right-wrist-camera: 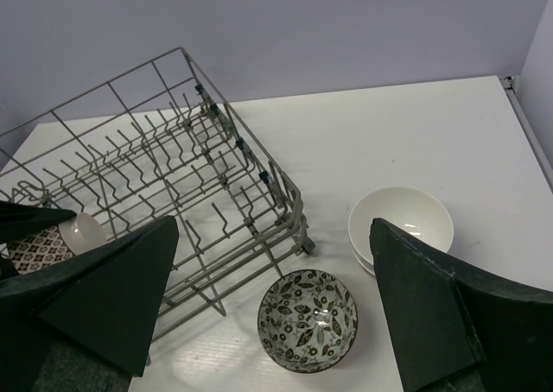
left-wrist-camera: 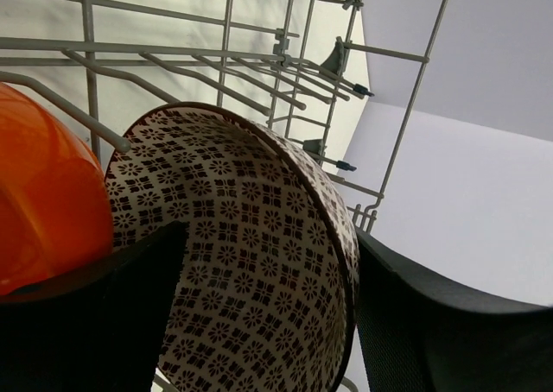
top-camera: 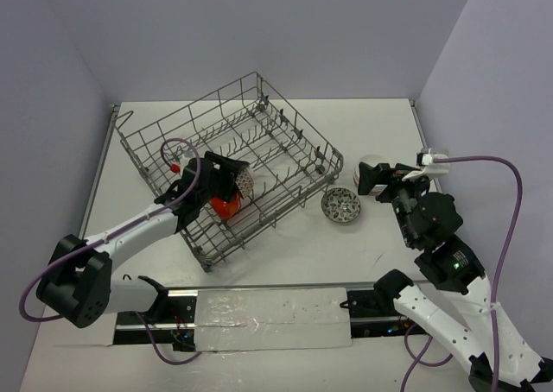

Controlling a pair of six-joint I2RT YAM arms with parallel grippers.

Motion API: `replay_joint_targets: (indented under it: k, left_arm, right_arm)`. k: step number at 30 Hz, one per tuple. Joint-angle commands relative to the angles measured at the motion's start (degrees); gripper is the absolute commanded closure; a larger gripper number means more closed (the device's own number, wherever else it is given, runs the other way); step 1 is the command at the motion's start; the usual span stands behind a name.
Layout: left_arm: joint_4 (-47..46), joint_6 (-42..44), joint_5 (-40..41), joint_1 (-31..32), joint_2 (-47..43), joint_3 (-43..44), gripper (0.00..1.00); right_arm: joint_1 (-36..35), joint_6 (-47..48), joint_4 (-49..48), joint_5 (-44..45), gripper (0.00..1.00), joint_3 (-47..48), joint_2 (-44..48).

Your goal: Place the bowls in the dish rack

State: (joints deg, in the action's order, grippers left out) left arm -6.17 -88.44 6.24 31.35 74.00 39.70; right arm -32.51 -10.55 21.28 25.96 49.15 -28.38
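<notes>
The grey wire dish rack point(top-camera: 339, 161) sits centre-left on the table. My left gripper point(top-camera: 236, 179) is inside it, open around the wall of a bowl with a red-brown flower pattern outside point(left-wrist-camera: 251, 237) and inside point(right-wrist-camera: 82, 232). The bowl is on edge. An orange-red bowl point(top-camera: 225, 205) stands in the rack right beside it point(left-wrist-camera: 39, 202). My right gripper point(top-camera: 380, 180) is open and empty, above two bowls on the table: a dark-and-white patterned bowl point(right-wrist-camera: 308, 319) and a plain white bowl point(right-wrist-camera: 400, 223). Both stand upright just right of the rack point(right-wrist-camera: 289, 198).
The rack's upright tines point(left-wrist-camera: 229, 29) surround the left gripper's fingers point(left-wrist-camera: 86, 314). Purple-grey walls close in the table on the left, back and right. A taped rail point(top-camera: 268, 306) runs along the near edge between the arm bases.
</notes>
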Motion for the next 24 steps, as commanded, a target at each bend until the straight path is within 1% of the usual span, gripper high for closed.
replay_joint_targets:
  k: [1,6,12,18,24]
  left_arm:
    - [4.59,-2.26,-0.18,-1.12,-1.13,2.40,0.22]
    - [5.21,-2.17,-0.09,-1.38,-1.84,3.27,0.24]
    - [8.98,-1.99,0.09,-1.56,-2.63,5.47,0.24]
    - [12.58,-0.85,0.26,-1.73,-2.81,7.05,0.16]
    - [16.01,-0.50,-0.79,-2.00,-2.45,9.68,0.12]
  right_arm:
    - [-0.71,1.05,-2.56,0.41,0.01,-0.01,0.87]
    - [-0.89,1.05,-2.56,0.59,0.01,-0.02,1.14]
    - [-1.15,1.23,-2.56,0.76,0.01,0.07,1.22]
    - [-1.33,1.32,-2.56,1.03,0.01,-0.19,1.84]
    - [-1.50,1.23,-2.47,1.03,0.01,-0.28,2.19]
